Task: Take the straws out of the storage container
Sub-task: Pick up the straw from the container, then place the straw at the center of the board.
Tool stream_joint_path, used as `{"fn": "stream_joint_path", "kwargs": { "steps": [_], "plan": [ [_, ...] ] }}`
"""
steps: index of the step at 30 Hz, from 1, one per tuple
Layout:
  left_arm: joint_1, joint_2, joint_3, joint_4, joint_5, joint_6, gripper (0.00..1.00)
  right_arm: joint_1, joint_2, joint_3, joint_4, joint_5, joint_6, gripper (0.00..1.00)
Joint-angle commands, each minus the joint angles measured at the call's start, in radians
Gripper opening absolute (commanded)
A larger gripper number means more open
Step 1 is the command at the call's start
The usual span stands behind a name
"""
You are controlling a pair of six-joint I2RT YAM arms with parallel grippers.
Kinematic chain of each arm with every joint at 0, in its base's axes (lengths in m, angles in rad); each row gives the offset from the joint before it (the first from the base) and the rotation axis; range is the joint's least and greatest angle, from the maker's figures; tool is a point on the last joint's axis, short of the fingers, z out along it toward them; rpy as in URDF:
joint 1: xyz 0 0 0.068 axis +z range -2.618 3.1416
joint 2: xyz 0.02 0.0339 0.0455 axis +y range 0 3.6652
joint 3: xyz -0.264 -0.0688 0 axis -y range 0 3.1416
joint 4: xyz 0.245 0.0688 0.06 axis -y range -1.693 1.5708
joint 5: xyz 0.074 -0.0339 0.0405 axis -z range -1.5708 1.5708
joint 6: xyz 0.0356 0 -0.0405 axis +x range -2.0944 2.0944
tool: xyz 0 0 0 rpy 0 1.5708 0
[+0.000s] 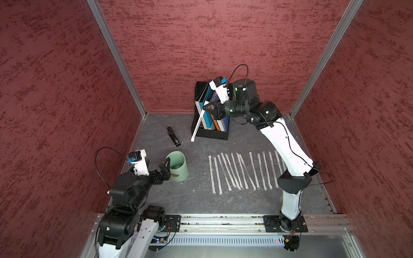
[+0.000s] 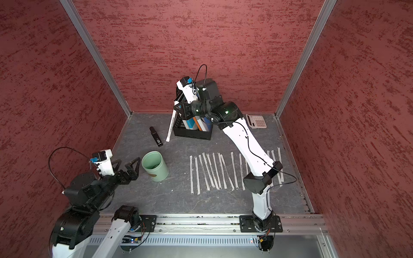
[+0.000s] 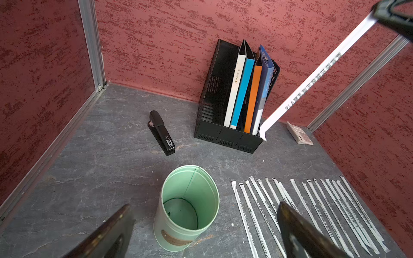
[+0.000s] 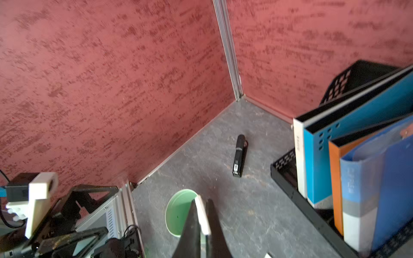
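The storage container, a mint-green cup (image 1: 178,166) (image 2: 155,166) (image 3: 187,207) (image 4: 177,212), stands upright at the left of the table, and its inside looks empty. Several wrapped straws (image 1: 243,172) (image 2: 214,172) (image 3: 312,212) lie side by side to its right. My right gripper (image 1: 206,107) (image 2: 176,106) (image 4: 201,201) is raised in front of the file rack, shut on the top end of one straw (image 1: 197,125) (image 2: 171,125) (image 3: 312,82) (image 4: 202,214) that hangs tilted below it. My left gripper (image 1: 165,164) (image 2: 126,162) (image 3: 204,204) is open just left of the cup, holding nothing.
A black mesh file rack (image 1: 210,134) (image 3: 223,138) with folders stands against the back wall. A black stapler (image 1: 173,136) (image 3: 161,134) lies left of it, and a calculator (image 2: 256,121) (image 3: 299,134) lies at the back right. Red walls enclose three sides.
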Motion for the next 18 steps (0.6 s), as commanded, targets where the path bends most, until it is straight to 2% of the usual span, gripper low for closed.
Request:
{"fn": "stream_joint_path", "kwargs": {
  "steps": [1, 9, 18],
  "plan": [
    [0.006, 0.011, -0.004, 0.027, 0.008, 0.012, 1.00, 0.002, 0.022, -0.092, -0.082, -0.060, -0.005, 0.03],
    [0.006, 0.020, -0.005, 0.023, 0.004, 0.012, 1.00, -0.018, 0.026, -0.373, 0.035, -0.126, 0.073, 0.03],
    [0.007, 0.029, -0.004, 0.022, 0.001, 0.012, 1.00, -0.021, 0.109, -0.601, 0.174, -0.198, 0.142, 0.04]
  ]
}}
